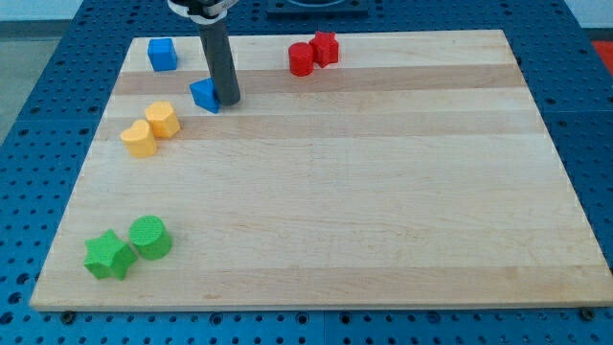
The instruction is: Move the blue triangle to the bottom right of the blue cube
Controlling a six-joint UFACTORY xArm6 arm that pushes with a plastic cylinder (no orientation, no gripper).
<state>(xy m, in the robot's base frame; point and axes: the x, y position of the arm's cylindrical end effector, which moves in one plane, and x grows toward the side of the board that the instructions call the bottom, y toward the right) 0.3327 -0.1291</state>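
The blue triangle (204,95) lies near the view's top left, below and to the right of the blue cube (162,54). My dark rod comes down from the view's top, and my tip (228,99) rests on the board right beside the blue triangle, on its right side, touching or nearly touching it.
The wooden board (383,192) sits on a blue perforated table. Two yellow blocks (151,128) lie below and left of the triangle. A red cylinder (301,58) and a red block (325,48) sit at the top centre. A green star (107,256) and a green cylinder (149,237) sit bottom left.
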